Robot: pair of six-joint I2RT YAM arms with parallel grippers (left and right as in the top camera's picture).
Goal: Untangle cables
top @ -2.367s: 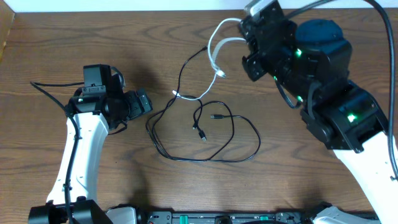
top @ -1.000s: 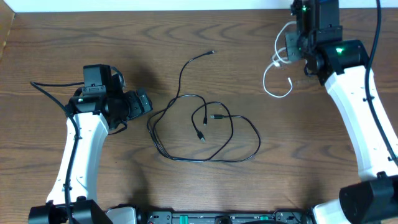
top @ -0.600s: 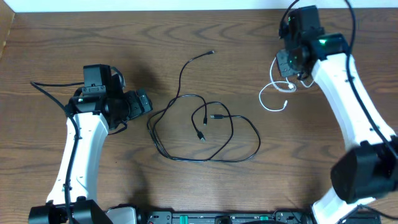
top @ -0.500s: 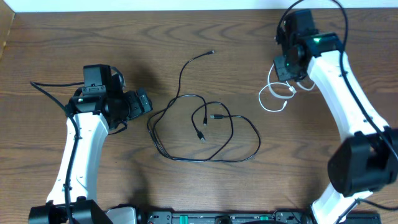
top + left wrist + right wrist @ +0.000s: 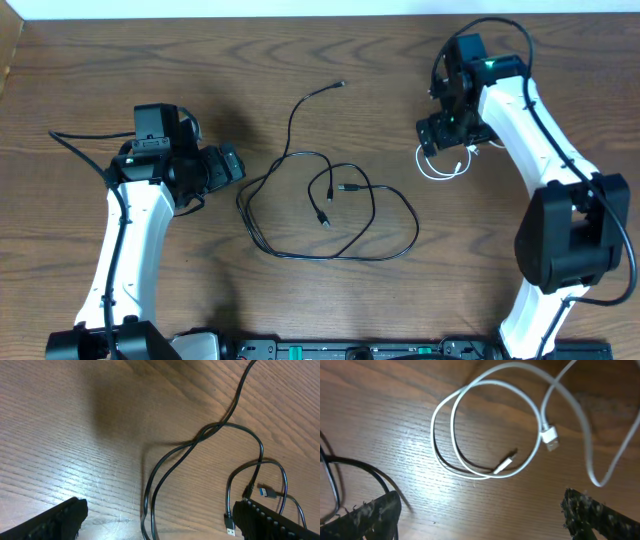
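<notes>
The long black cable (image 5: 290, 125) lies in loose crossing loops at the table's middle, all but one of its plug ends inside the loops. Well apart from it at the right, the shorter white cable (image 5: 425, 168) lies in a small coil. My right gripper (image 5: 445, 132) hovers over that coil, open and holding nothing. In the right wrist view the white cable (image 5: 550, 438) rests flat on the wood ahead of the open right gripper (image 5: 480, 510). My left gripper (image 5: 236, 164) stands open just left of the black loops. The left wrist view shows two strands of the black cable (image 5: 150, 495) running between the left gripper's (image 5: 160, 515) spread fingers, untouched.
The brown wooden table (image 5: 330, 310) ends at a pale wall along the top edge. Part of the long black cable crosses the left of the right wrist view. The arms' base rail (image 5: 350, 350) runs along the bottom.
My right gripper came down and to the right with the white cable, then opened and let it go; the cable now lies coiled on the table. The left arm and the black cable stayed still.
</notes>
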